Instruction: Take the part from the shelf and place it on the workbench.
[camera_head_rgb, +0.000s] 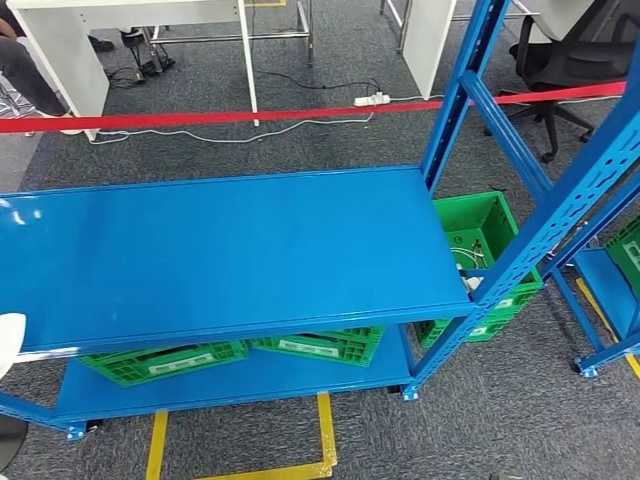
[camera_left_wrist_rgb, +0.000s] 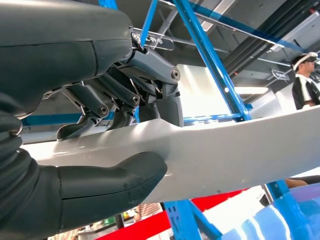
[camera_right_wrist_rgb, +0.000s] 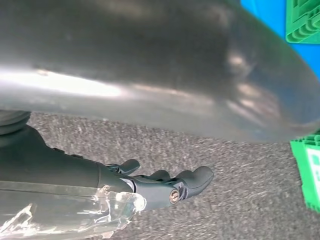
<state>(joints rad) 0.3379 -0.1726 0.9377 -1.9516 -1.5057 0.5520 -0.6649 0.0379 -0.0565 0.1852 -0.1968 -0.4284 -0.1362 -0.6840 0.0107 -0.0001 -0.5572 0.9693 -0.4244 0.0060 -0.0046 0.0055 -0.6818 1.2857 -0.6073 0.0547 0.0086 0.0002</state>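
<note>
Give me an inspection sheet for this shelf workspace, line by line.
Surface: glossy blue metal shelf board, with light glare at its left end.
Job's things: long smooth white part, its tip at the shelf's left edge in the head view.
Clutter: green plastic crates on the lower board; another green crate with small items beside the right upright.
Hands: left hand grips the white part; right hand lies stretched under it, contact unclear.
Cables: white power strip with cords on the grey carpet.
Surroundings: red barrier tape, black office chair, white tables, yellow floor marking, a person.
</note>
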